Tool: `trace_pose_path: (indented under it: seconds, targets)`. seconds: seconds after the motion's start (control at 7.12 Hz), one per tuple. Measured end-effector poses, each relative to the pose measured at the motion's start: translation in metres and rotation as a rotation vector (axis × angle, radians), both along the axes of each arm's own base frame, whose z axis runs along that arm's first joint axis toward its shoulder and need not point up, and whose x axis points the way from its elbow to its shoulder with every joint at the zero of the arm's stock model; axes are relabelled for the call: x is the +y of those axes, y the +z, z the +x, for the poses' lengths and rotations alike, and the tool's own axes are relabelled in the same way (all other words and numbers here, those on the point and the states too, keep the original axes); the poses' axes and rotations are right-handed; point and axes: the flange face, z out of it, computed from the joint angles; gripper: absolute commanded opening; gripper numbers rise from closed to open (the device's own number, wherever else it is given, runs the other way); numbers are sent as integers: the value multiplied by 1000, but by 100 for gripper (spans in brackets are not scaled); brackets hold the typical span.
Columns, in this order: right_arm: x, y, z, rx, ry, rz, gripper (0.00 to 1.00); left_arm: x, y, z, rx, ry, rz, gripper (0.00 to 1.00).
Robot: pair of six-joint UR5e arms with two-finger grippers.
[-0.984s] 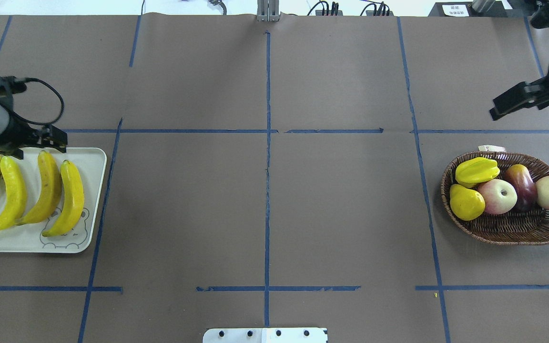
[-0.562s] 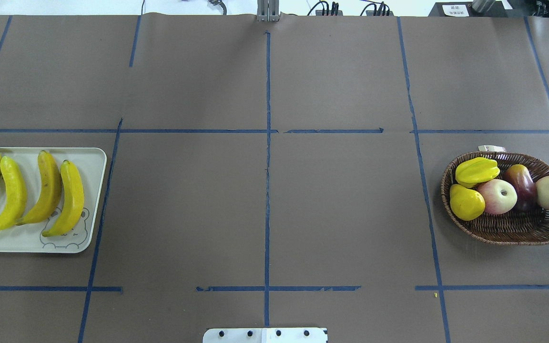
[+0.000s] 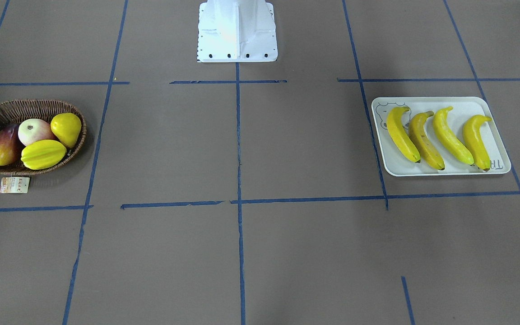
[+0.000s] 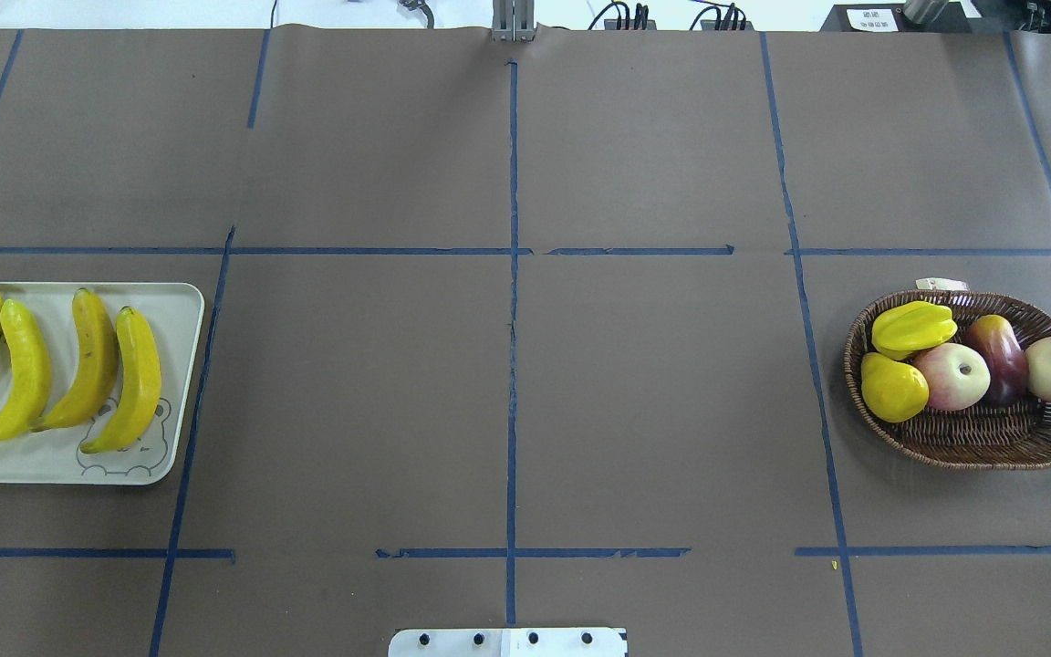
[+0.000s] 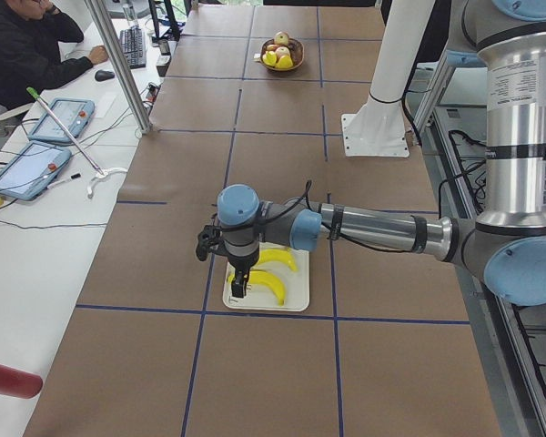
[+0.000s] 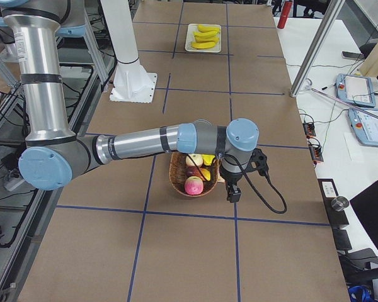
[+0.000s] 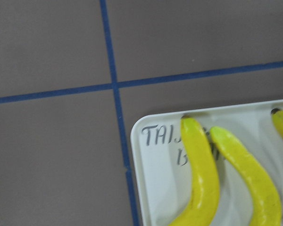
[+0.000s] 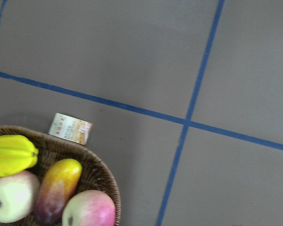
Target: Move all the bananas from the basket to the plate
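Both arms have backed out of the overhead shot since a second ago. You've got all four glossy bananas side by side on the flat white plate, long axes parallel, just below the left end effector. Can't tell if it's spread or pressed together, same for the right end effector by the wicker basket.

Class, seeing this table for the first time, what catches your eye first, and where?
Four bright-yellow bananas lie side by side on the white plate at the robot's left end of the table. At the opposite end, a wicker basket holds a starfruit, two apples and other fruit.
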Motion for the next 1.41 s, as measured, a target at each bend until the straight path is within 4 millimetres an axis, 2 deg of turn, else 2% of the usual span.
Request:
trace_pose_path:
  seconds: [0.14, 0.28, 0.42, 0.84, 1.12, 1.41]
  targets:
    - [13, 24, 4, 18, 15, -52, 100, 15, 32, -20, -3, 2, -27, 100]
    - [28, 45, 6, -4, 31, -90, 100, 23, 53, -30, -2, -2, -53, 100]
    - [39, 57, 9, -51, 52, -109, 100, 27, 61, -37, 16, -15, -67, 100]
    - [53, 75, 22, -110, 100, -147, 100, 28, 47, -39, 151, -85, -111, 100]
    - [58, 87, 32, -119, 123, -167, 100, 25, 35, -39, 162, -102, -106, 100]
    - [62, 100, 34, -112, 123, -165, 100, 25, 31, -40, 162, -104, -101, 100]
